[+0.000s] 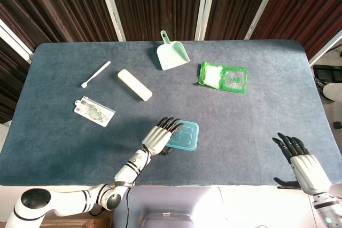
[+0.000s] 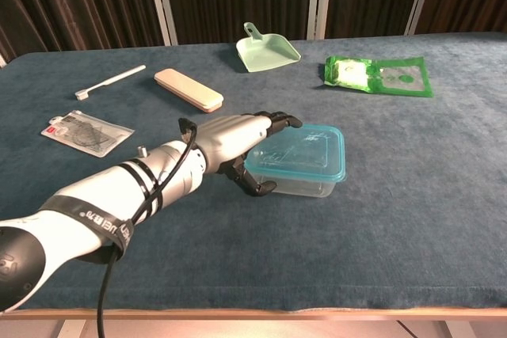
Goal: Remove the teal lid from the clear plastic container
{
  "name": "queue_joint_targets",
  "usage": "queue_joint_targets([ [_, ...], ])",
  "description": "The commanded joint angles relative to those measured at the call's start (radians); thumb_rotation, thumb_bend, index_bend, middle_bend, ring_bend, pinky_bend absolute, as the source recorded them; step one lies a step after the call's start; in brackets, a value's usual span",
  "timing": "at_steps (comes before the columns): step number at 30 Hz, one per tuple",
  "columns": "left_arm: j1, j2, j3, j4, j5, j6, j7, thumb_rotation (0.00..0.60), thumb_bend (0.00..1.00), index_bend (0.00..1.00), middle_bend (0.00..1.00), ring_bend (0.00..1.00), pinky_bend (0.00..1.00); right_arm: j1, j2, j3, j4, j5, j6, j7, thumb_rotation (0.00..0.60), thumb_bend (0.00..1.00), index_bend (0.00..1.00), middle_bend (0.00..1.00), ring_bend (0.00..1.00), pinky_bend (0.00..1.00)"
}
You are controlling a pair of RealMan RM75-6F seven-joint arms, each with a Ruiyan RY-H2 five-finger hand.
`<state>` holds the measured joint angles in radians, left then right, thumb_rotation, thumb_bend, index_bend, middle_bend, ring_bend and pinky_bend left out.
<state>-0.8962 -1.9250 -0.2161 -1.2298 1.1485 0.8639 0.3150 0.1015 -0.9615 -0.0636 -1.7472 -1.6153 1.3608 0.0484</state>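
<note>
The clear plastic container [image 2: 305, 185] stands near the table's front middle with its teal lid [image 1: 185, 135] [image 2: 303, 150] seated on it. My left hand [image 1: 159, 138] [image 2: 238, 144] is at its left end: the fingers lie over the lid's left edge and the thumb hooks in under the rim at the front-left corner, so the hand pinches that edge. My right hand [image 1: 304, 161] hovers off the table's front right corner with fingers spread and nothing in it; only the head view shows it.
A mint dustpan [image 1: 172, 53] lies at the back middle and a green packet [image 1: 223, 77] at the back right. A beige case [image 1: 134, 84], a white toothbrush [image 1: 96, 73] and a flat clear packet [image 1: 94, 111] lie to the left.
</note>
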Motion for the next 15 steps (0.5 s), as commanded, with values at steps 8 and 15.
queue_joint_targets([
  [8,0.009,0.039,0.035,-0.090,-0.049,-0.002,0.111,0.600,0.36,0.00,0.51,0.42,0.35,0.000,-0.001,-0.004,-0.002,-0.011,0.001,-0.004,0.600,0.18,0.00,0.00,0.00,0.00],
  [15,0.033,0.093,0.070,-0.233,-0.090,0.054,0.231,0.600,0.36,0.00,0.54,0.43,0.38,0.014,-0.025,-0.006,0.002,-0.042,-0.012,-0.037,0.600,0.18,0.00,0.00,0.00,0.00],
])
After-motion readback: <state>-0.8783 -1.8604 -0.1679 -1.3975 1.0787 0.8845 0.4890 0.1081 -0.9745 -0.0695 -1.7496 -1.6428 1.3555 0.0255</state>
